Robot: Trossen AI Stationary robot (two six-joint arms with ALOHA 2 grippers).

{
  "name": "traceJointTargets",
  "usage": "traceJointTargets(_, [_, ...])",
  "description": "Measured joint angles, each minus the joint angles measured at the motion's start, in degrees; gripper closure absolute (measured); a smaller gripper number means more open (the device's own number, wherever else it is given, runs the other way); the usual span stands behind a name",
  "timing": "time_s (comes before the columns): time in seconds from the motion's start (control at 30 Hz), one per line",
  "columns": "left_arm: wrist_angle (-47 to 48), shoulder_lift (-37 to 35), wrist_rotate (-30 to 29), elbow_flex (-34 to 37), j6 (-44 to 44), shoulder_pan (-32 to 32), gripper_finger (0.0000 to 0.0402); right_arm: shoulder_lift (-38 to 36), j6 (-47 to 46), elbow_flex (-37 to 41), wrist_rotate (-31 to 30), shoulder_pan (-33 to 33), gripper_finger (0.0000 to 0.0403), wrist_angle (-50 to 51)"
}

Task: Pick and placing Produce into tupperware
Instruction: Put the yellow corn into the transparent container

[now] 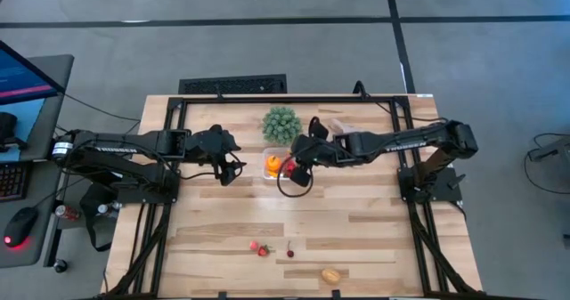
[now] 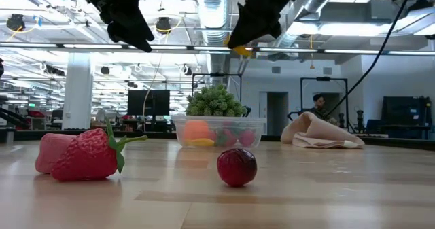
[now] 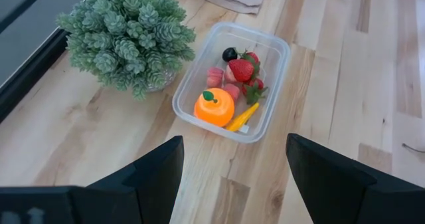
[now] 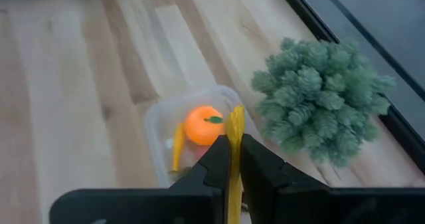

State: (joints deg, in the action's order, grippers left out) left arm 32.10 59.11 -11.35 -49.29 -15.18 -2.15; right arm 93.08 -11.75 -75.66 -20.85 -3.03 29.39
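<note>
The clear tupperware (image 1: 268, 177) stands mid-table beside the green plant (image 1: 280, 124). It holds an orange (image 3: 214, 107), strawberries (image 3: 240, 70) and other small produce. My right gripper (image 4: 232, 147) hangs above the tupperware, shut on a thin yellow piece of produce (image 2: 241, 50). My left gripper (image 3: 232, 174) stands open and empty just left of the tupperware, raised off the table. More produce rests on the table near the front edge: strawberries (image 1: 259, 247), a dark red ball (image 2: 236, 168) and a yellow-orange piece (image 1: 330, 275). My right gripper pinches the thin yellow piece (image 4: 235, 127) between its two fingers, the piece lying along them and sticking out past the fingertips. The fingers slant down from the table's right side. The piece is lifted clear, over the tupperware's rim (image 4: 156, 127).
A crumpled beige cloth (image 2: 319, 134) lies at the back right, beyond the tupperware. The spiky plant (image 4: 322, 101) stands close against the tupperware's far side. Black frame rails (image 1: 169, 122) border the table. Bare wood lies between the tupperware and the loose produce in front.
</note>
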Motion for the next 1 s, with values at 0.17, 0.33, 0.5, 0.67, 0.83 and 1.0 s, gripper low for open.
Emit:
traceJointTargets(0.17, [-0.1, 0.0, 0.0, 0.0, -0.8, 0.0, 0.0145, 0.0, 0.2, 2.7, 0.2, 2.9, 0.0381, -1.2])
traceJointTargets(0.33, [-0.1, 0.0, 0.0, 0.0, -2.1, 0.0, 0.0145, 0.0, 0.2, 6.5, 3.5, 4.9, 0.0381, -6.9])
traceJointTargets(0.5, [-0.4, 0.0, -0.2, 0.0, -2.7, 1.1, 0.0145, 0.0, 0.2, 8.9, 5.3, 6.5, 0.0379, -10.4])
traceJointTargets(0.67, [-0.4, 0.0, -2.8, 0.0, -3.1, 2.2, 0.0145, 0.0, 0.2, 11.5, 7.1, 7.6, 0.0382, -14.4])
traceJointTargets(0.83, [-1.6, 0.0, -3.1, 0.0, -3.2, 2.3, 0.0145, 0.0, -1.2, 15.1, 7.7, 8.1, 0.038, -18.5])
traceJointTargets(1.0, [-2.2, 0.0, -3.1, 0.0, -3.2, 2.3, 0.0145, 0.0, -2.2, 16.9, 7.8, 8.1, 0.0379, -19.4])
